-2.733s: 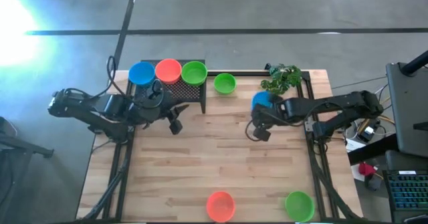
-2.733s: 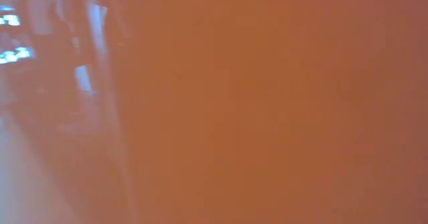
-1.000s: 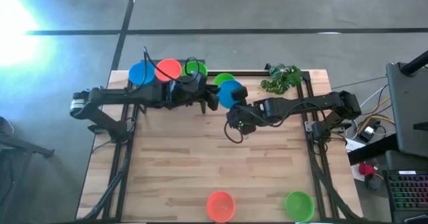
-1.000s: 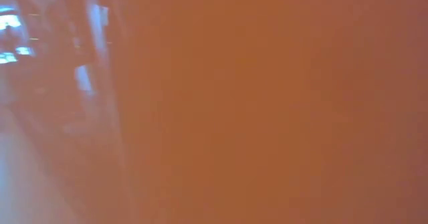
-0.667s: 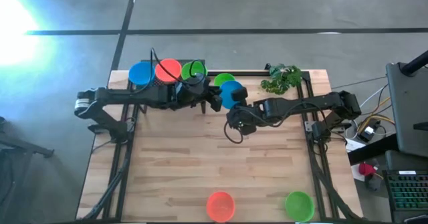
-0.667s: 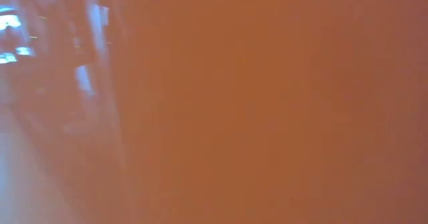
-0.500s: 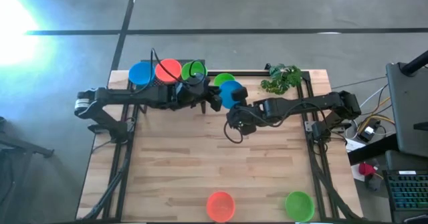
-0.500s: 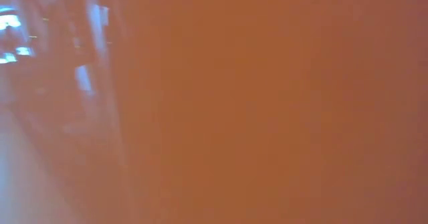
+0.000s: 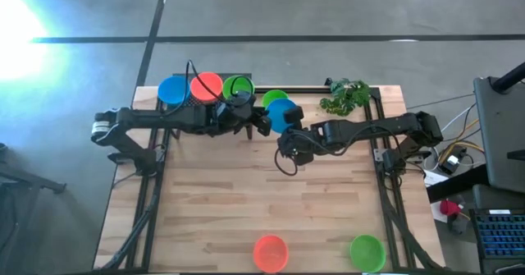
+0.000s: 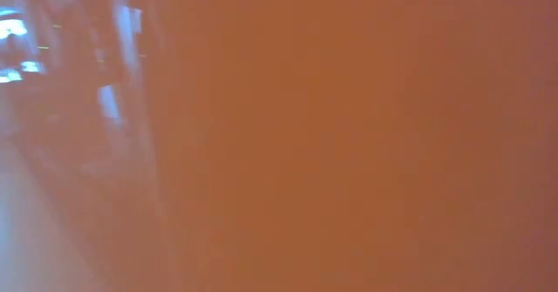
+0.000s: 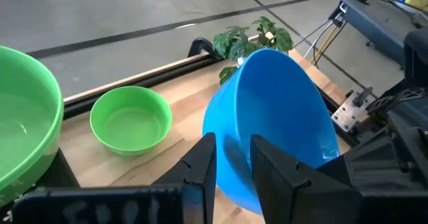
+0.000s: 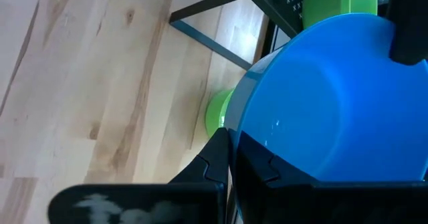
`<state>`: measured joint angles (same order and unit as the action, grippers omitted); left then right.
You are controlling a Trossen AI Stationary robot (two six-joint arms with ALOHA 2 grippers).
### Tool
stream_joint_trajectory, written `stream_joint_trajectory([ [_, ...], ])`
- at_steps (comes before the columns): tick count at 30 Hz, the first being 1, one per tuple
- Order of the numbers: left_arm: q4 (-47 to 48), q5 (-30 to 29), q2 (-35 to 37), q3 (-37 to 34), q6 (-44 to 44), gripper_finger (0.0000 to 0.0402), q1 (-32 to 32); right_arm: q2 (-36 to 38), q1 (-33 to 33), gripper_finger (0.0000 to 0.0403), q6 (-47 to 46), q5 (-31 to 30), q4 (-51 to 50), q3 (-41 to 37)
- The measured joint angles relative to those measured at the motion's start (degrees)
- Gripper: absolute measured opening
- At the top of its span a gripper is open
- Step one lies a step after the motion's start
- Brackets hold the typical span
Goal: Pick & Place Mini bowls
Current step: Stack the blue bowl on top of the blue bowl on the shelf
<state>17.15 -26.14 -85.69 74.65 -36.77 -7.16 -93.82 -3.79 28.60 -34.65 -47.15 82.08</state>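
The right hand (image 12: 231,158) pinches 1 blue bowl's (image 9: 284,115) rim, and the left hand holds its fingers part open around the rim.

We see both arms meeting near the table's (image 9: 205,217) far edge: the left gripper (image 9: 264,125) and the right gripper (image 9: 289,119) flank a blue bowl (image 9: 281,113), beside a green bowl (image 9: 273,98). Blue, orange-red and green bowls top the black stand (image 9: 215,104). Two bowls sit along the near edge.
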Motion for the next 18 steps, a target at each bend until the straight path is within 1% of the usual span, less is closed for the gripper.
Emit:
stream_joint_trajectory([
  [8, -0.1, 0.1, 0.0, 0.0, -1.7, 0.0083, 0.0, 0.0, 0.0, 0.0008, 0.3, 0.1, 1.0, 0.0],
  [18, 0.0, 0.2, 0.0, 0.0, -1.8, 0.0083, 0.0, 0.0, 0.0, 0.0008, 0.5, 0.2, 1.5, 0.0],
])
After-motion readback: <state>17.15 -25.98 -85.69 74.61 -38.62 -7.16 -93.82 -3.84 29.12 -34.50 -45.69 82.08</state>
